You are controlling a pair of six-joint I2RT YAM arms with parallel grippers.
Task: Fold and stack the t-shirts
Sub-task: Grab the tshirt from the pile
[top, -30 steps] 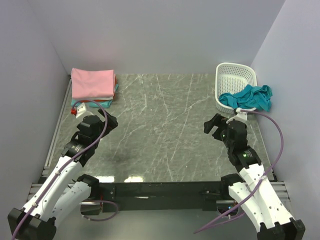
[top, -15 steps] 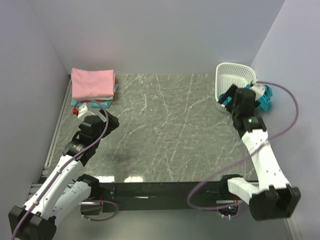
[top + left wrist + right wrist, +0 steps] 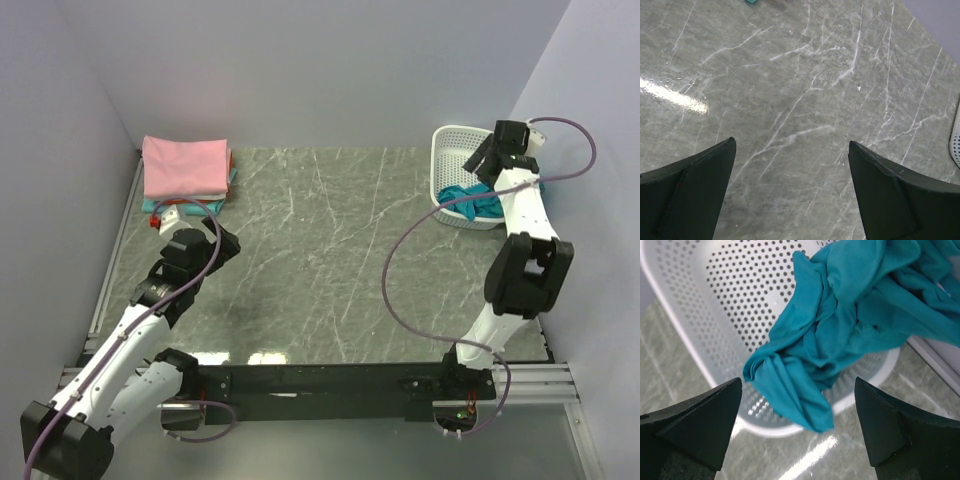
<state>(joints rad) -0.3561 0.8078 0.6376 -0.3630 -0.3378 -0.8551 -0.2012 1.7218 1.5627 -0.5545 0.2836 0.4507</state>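
Right gripper point(image 3: 798, 390), newly over teal t-shirt point(image 3: 850, 315) — spread wide

The table point(image 3: 330, 250) is grey-green marble veined with white. At far left, a pink t-shirt point(image 3: 185, 165) lies over an aqua t-shirt point(image 3: 195, 205). At far right, a teal-blue t-shirt point(image 3: 850, 325) spills from a white basket point(image 3: 705, 295) dotted with round holes. A purple cable point(image 3: 386, 275) loops off the white right arm point(image 3: 522, 205).

Pale lilac walls point(image 3: 300, 70) close in the upper part and both sides of the frame around a grey-green marbled tabletop point(image 3: 330, 250), with a bright glare point(image 3: 265, 357) near its lower edge
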